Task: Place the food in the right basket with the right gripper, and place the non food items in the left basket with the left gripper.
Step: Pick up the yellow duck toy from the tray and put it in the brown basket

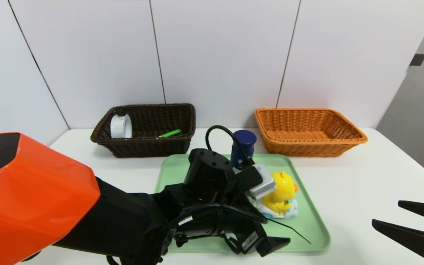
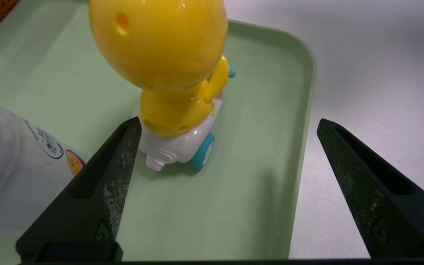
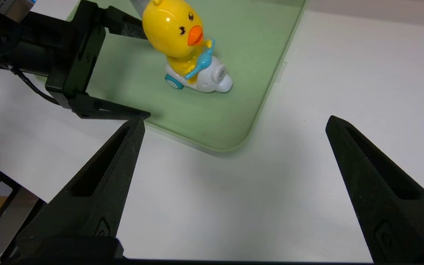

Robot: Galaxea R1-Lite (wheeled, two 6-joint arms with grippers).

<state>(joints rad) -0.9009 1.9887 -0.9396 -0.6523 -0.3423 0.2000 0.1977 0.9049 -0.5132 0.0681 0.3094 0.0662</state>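
With the tray (image 1: 307, 235) as landmark, I'm holding my left gripper (image 2: 229, 123) low over it, fingers spread around nothing, near the duck (image 1: 279, 191), which is standing on it beside a blue-lidded jar (image 1: 244, 141). I'm keeping my right gripper idle, spread wide, off the tray's right side. Beyond the tray, the dark basket (image 1: 153, 149) at left is holding a white roll (image 1: 121, 126) and a green tool (image 1: 169, 133); the orange basket (image 1: 307, 147) is sitting at right.
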